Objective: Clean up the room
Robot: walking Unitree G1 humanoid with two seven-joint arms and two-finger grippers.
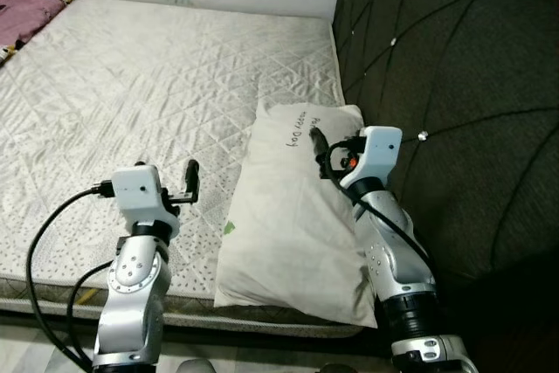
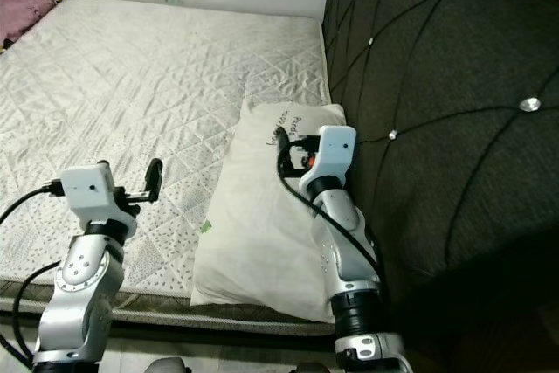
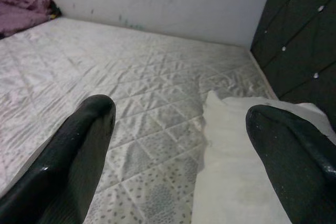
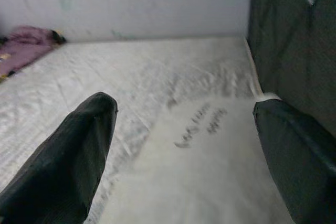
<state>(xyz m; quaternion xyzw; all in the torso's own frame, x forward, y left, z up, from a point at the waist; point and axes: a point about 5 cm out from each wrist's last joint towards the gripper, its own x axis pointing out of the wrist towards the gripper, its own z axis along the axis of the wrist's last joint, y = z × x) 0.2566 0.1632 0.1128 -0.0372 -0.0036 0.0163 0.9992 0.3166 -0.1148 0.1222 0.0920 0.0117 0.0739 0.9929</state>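
A bare bed (image 1: 131, 76) with a quilted, diamond-stitched white mattress fills the frame. A soft white pillow (image 1: 288, 224) with handwriting lies at lower centre, against the dark tufted headboard (image 1: 454, 85). The right gripper (image 1: 316, 141) hovers over the pillow, fingers spread and released. The left gripper (image 1: 192, 176) hangs at lower left, fingers apart. A crumpled purple cloth (image 1: 26, 2) sits at upper left.

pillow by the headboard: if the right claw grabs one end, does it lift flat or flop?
Likely flops: the pillow looks soft and creased, sagging over the mattress edge. Probably light for its size. The open right claw hangs over its far end, so a one-end pinch would probably bunch the fabric.
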